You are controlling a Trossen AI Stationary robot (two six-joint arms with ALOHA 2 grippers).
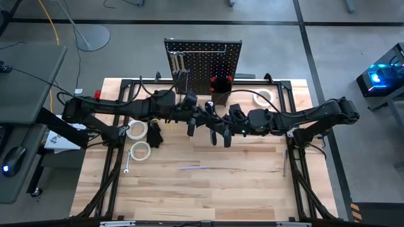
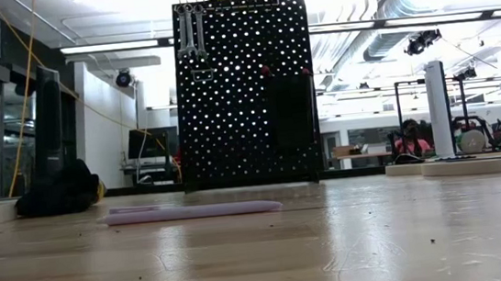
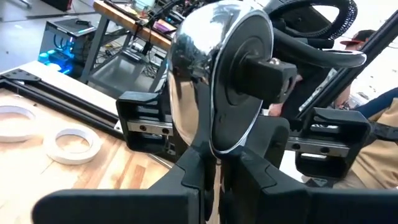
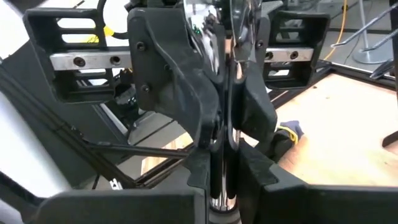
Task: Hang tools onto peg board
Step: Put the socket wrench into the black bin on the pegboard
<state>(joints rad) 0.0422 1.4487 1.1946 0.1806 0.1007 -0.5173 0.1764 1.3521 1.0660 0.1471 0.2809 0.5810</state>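
Judging from how things lay, the task stood partly done: silver wrenches (image 2: pixel 188 31) already hung from hooks at the upper corner of the upright black perforated peg board (image 1: pixel 203 63), and red-handled tools stood in the small black bin (image 1: pixel 220 88) on its lower right face. Left on the wooden table (image 1: pixel 252 183) were two white tape rolls (image 1: pixel 136 130) near the left arm, a third white tape roll (image 1: pixel 262 97) beside the board, a small silver wrench (image 1: pixel 127 162), a black bundle (image 1: pixel 154 133) and a slim pale tool (image 1: pixel 193 168) lying alone in the middle. The left gripper (image 1: pixel 191 120) and right gripper (image 1: pixel 218 126) met in mid-air in front of the board, both clenched on a slim shiny metal tool (image 4: pixel 225 118) passing between them, apparently a hand-over. What that tool was could not be told: the wrist views showed only a chrome disc (image 3: pixel 199 74) and a thin shaft, crowded by dark fingers. The low view cut both grippers off above the board, and the black bundle's nature stayed unclear.
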